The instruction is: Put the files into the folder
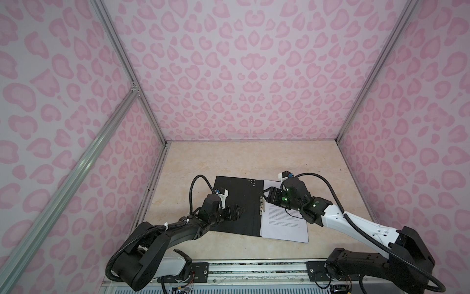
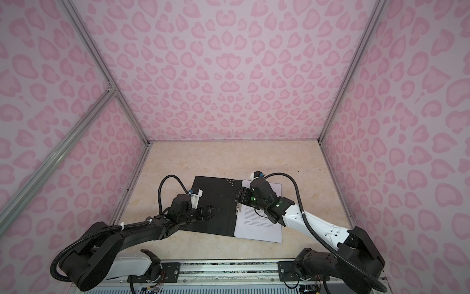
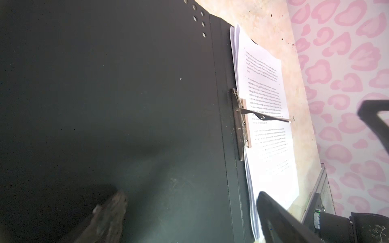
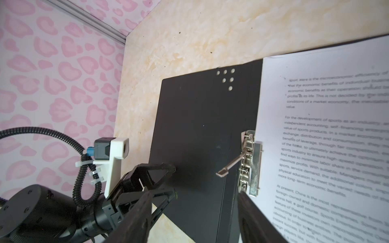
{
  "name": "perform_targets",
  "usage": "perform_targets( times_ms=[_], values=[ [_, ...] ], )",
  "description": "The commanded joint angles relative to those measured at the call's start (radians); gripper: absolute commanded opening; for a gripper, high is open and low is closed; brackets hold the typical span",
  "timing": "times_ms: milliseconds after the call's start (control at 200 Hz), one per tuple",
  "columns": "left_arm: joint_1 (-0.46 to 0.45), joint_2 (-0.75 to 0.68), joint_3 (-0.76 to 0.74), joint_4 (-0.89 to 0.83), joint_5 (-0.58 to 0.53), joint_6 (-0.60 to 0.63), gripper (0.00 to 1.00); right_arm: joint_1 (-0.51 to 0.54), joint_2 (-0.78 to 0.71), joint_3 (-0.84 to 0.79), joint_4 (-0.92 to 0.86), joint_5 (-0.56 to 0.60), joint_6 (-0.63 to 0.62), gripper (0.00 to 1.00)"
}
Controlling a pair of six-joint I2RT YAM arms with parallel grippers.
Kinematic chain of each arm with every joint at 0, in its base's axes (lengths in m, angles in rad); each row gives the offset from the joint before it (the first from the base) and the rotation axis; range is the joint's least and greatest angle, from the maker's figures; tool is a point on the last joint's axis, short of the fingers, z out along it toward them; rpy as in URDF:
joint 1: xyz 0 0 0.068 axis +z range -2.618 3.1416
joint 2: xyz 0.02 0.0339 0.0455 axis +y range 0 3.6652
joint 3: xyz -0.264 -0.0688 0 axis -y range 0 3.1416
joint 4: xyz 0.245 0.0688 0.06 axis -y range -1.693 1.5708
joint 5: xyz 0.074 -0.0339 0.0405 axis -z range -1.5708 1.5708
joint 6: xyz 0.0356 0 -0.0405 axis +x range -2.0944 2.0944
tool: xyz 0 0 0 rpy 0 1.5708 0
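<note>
The files [image 1: 284, 226] lie as a stack on the right half of the open folder [image 1: 236, 188], which is spread flat on the worktop [image 1: 229, 157]. Their inner edge sits against the metal clip [image 1: 262, 206] at the spine.

The likely trouble starts at the near edge. In the left wrist view the files [image 3: 265, 69] look slightly fanned at both ends, so they are probably loose, and a sideways nudge could skew the stack. Farther in, the clip's lever [image 4: 231, 165] stands raised off the spine. It is thin and smooth, so a claw pressing or pinching it off-centre could slip and strike the paper. If the folder were closed with the lever up, the cover would probably foul on it. At the far corner the top sheets lift a little, so they might miss the clamp.

The left claw [image 1: 239, 211], the nearer one, is spread wide and holds nothing. It sits low over the bare left cover, and I cannot tell whether a fingertip touches it.

Beyond it, the right claw [image 1: 264, 194] hangs just beside the clip, over the spine. In the right wrist view the right claw [image 4: 195, 221] has its jaws partly apart, and the lever lies ahead of the gap. Nothing is between them, so it grips nothing yet.
</note>
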Motion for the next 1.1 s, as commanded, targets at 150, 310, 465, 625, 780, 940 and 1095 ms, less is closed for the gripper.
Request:
perform_targets(
  times_ms=[150, 310, 465, 625, 780, 940, 1095],
  values=[
    [0.001, 0.001, -0.013, -0.135, -0.008, -0.008, 0.99, -0.010, 0.044, 0.041, -0.252, 0.082, 0.074, 0.37],
    [0.001, -0.008, -0.015, -0.136, -0.009, -0.008, 0.99, 0.008, 0.052, -0.053, -0.044, 0.009, 0.348, 0.47],
    [0.001, -0.005, -0.015, -0.135, -0.006, -0.009, 0.99, 0.048, 0.103, -0.036, -0.024, 0.075, 0.579, 0.42],
    [0.001, 0.009, -0.015, -0.124, 0.009, -0.014, 0.99, 0.062, 0.221, 0.095, -0.134, 0.077, 0.690, 0.33],
    [0.001, 0.008, -0.015, -0.118, 0.022, -0.019, 0.99, 0.065, 0.299, 0.146, -0.148, 0.040, 0.753, 0.19],
    [0.001, -0.021, -0.022, -0.127, 0.014, -0.017, 0.99, 0.068, 0.309, 0.143, -0.155, 0.045, 0.781, 0.21],
    [0.001, -0.030, -0.024, -0.127, 0.016, -0.017, 0.99, 0.057, 0.290, 0.139, -0.157, 0.084, 0.786, 0.21]
  ],
)
